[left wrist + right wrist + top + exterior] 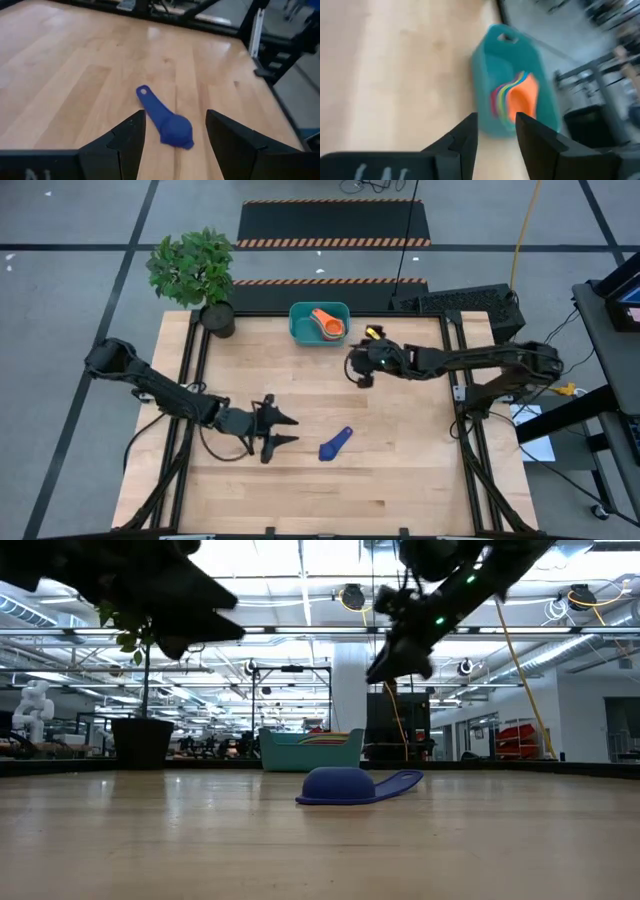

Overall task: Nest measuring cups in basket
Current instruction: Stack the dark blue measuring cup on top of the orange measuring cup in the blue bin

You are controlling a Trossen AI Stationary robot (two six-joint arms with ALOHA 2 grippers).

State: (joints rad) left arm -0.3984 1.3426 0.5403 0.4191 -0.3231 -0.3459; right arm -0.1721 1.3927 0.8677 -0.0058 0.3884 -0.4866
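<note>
From above, the left gripper [283,429] hangs well above the table [400,470] with its 2 fingers spread and empty, the dark blue cup [335,445] just ahead of its tips — lined up, I judge, for a pick. The right gripper [357,367] hangs just beside the basket [301,327], where the nested cups [328,326] lie with orange on top; a plant pot [217,318] stands to the basket's left.

At table level, the dark blue cup [346,785] lies mouth-down, handle flat, with the basket [310,752] well behind it.

The left wrist view shows the cup [167,121] between and just ahead of the parted fingers [126,139] — handle pointing away.

The right wrist view shows the fingers [465,135] slightly apart, nothing between them, and the basket [487,80] close ahead holding the stack [516,98] — probably just clear of a drop-off.
</note>
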